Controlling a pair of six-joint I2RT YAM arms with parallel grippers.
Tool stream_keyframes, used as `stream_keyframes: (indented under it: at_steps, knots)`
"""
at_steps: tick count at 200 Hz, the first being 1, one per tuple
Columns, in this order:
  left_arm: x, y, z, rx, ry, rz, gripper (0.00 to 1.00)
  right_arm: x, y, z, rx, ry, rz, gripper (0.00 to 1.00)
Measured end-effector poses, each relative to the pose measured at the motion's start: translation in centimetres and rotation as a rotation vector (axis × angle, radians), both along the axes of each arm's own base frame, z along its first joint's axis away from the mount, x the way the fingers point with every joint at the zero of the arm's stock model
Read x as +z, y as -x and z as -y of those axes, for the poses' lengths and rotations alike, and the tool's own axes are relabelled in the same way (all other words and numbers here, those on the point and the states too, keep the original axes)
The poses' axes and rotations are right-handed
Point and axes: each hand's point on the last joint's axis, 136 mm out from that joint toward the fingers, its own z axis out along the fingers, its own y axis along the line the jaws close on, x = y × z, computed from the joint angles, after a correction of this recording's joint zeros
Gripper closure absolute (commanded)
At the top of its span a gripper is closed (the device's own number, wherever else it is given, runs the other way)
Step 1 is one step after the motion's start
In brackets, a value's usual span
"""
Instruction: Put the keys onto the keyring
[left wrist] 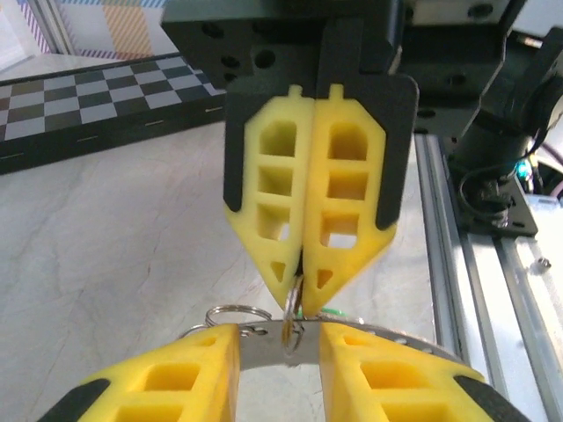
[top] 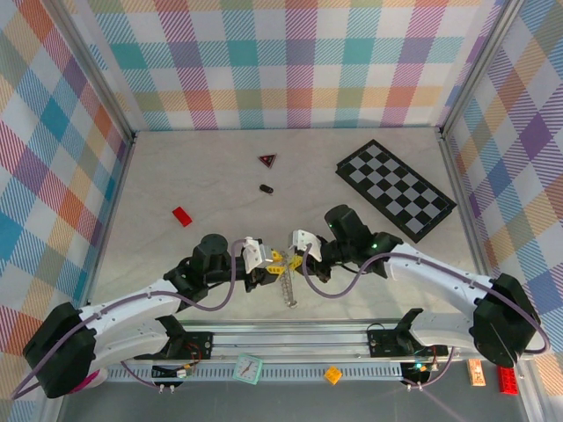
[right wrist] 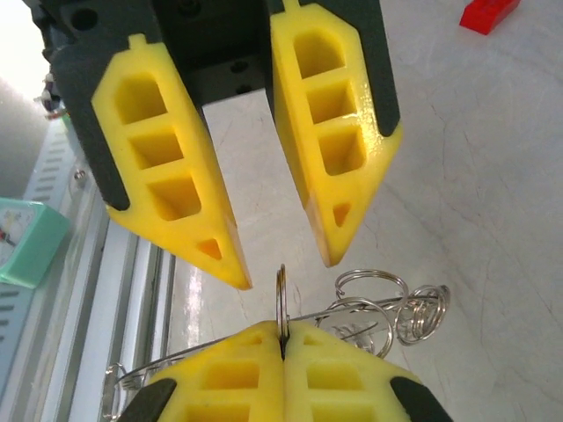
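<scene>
The right gripper (right wrist: 281,343) was clenched: its two yellow fingers met with no gap and pinched the thin keyring (right wrist: 281,294) on edge, so the ring stood upright out of their tips. The left gripper (right wrist: 281,269) was released. Its fingers stood apart, with clear space between them, and their tips were on the two sides of the ring's top; I cannot tell if they touched it. In the left wrist view a flat silver strip (left wrist: 264,347) ran across the gap between this gripper's own fingers. Some more small wire loops (right wrist: 387,308) hung just beside the pinched ring, in the air. From above, both grippers met at the lower centre of the frame, and the keys (top: 288,290) were a thin silvery bunch reaching from there toward the bottom edge; single keys were too small to tell. The table (top: 202,189) was off-white with faint veins. On it were a chequered board (top: 396,189) at the upper right, a dark red triangle (top: 267,160) and a small black oval piece (top: 266,188) near the centre, and a red block (top: 182,215) toward the left. Walls of pastel plaid closed three sides, and a metal rail (top: 290,338) ran along the bottom.
</scene>
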Motion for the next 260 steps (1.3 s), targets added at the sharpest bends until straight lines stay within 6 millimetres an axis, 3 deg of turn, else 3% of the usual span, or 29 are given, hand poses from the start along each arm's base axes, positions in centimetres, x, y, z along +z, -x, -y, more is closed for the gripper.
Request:
stream_keyframes:
  at_steps: [45, 88, 135, 168, 203, 260]
  knots:
    - [0.5, -0.4, 0.2, -0.012, -0.070, 0.020, 0.73, 0.2, -0.3, -0.5, 0.027, 0.097, 0.032, 1.00]
    - [-0.3, -0.6, 0.4, -0.030, -0.126, 0.010, 0.78, 0.1, 0.0, -0.6, 0.051, 0.151, 0.043, 1.00]
    - [-0.5, -0.2, 0.4, -0.055, -0.136, 0.008, 1.00, -0.1, 0.0, -0.4, 0.046, 0.168, 0.045, 1.00]
    - [-0.4, -0.1, 0.5, -0.062, -0.131, 0.007, 1.00, 0.4, 0.0, -0.4, 0.023, 0.120, 0.042, 0.74]
    - [-0.8, 0.1, 0.4, -0.041, -0.081, 0.002, 1.00, 1.8, -0.1, 0.6, -0.023, -0.018, 0.022, 0.69]
    - [-0.6, 0.2, 0.4, -0.011, 0.039, -0.009, 1.00, 1.0, -0.1, 0.6, -0.041, -0.094, -0.027, 0.65]
